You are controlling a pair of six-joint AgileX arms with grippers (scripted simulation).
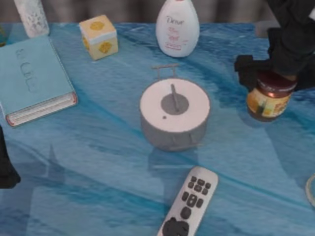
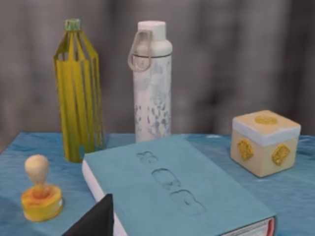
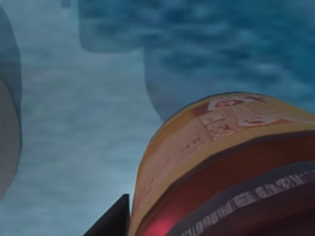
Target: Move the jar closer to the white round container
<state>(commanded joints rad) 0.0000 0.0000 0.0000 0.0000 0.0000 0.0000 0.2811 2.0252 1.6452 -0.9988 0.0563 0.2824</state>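
The jar (image 1: pixel 269 96), with a dark red lid and a yellow-orange label, hangs tilted a little above the table at the right, its shadow under it. My right gripper (image 1: pixel 275 77) is shut on the jar's lid from above. In the right wrist view the jar (image 3: pixel 211 152) fills the near field, with one black finger (image 3: pixel 112 220) against its side. The white round container (image 1: pixel 174 113) stands at the table's middle, well to the left of the jar. My left gripper (image 1: pixel 6 172) is parked at the left edge, open; one finger (image 2: pixel 97 222) shows over the book.
A white Dove bottle (image 1: pixel 177 27) stands behind the container and a remote (image 1: pixel 189 205) lies in front of it. At the left are a light blue book (image 1: pixel 32 78), a yellow cube (image 1: pixel 98 37), a white flask (image 1: pixel 32 14), a yellow bottle (image 2: pixel 78 93) and a stamp (image 2: pixel 40 196).
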